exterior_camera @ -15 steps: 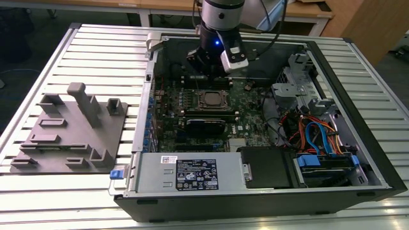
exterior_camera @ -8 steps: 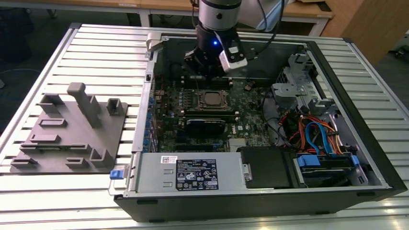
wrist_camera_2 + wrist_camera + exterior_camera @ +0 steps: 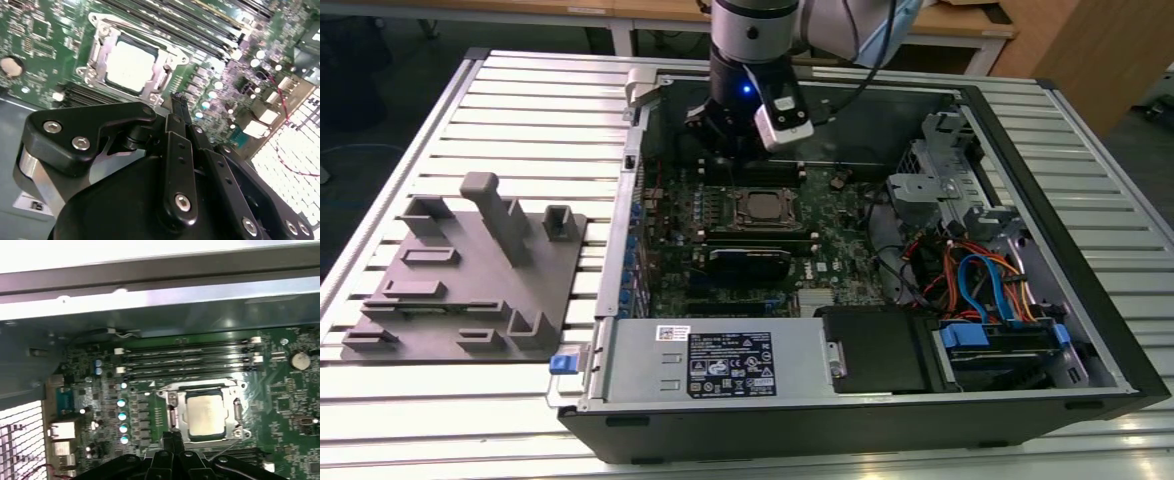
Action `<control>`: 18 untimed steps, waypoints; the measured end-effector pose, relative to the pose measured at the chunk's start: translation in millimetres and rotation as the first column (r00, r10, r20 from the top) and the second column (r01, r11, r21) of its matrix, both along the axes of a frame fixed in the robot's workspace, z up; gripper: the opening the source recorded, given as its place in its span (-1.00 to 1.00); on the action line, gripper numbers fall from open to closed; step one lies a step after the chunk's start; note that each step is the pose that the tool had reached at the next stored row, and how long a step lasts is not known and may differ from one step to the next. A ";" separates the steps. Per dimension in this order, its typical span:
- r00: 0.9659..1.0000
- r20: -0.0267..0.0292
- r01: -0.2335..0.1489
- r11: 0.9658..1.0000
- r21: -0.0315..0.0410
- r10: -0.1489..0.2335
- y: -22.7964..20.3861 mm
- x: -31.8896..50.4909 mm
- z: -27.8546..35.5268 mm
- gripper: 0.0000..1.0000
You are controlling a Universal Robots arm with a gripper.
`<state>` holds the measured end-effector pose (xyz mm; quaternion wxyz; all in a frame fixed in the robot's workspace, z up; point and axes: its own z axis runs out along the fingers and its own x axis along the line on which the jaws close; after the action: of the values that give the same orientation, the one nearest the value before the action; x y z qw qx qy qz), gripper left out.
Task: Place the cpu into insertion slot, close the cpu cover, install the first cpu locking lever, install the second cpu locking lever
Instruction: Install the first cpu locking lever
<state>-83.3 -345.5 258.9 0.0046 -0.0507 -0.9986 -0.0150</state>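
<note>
Hovering inside the open computer case (image 3: 1087,300), the gripper (image 3: 724,152) hangs above the green board (image 3: 670,215), just beside the insertion slot (image 3: 761,208). Fingers (image 3: 176,107) drawn together to one narrow tip, closed on nothing. The cpu (image 3: 202,412) sits in the slot, its dull silver top facing up. The cpu cover (image 3: 172,409) lies flat as a silver frame around the chip's edges; in the second wrist view the same frame (image 3: 98,56) rims the cpu (image 3: 131,65). The gripper tip (image 3: 171,436) is near the slot's edge; contact with the board cannot be told. Long black memory slots (image 3: 185,360) run along the slot's other side. The case rests on a slatted bench (image 3: 520,100); a grey moulded tray (image 3: 467,270) lies beside it, at the exterior view's left.
</note>
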 end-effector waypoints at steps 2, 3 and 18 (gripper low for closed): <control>1.000 0.000 -0.009 1.000 0.001 0.009 0.0 -1.6 -0.3 -0.80; 1.000 0.000 -0.021 1.000 0.000 0.021 0.0 -1.6 -0.3 -0.80; 0.999 0.027 -0.034 0.999 0.000 0.034 2.1 -25.5 -1.5 -0.80</control>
<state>-108.8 -343.4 257.3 -0.0087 -0.0333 -0.9993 -0.0160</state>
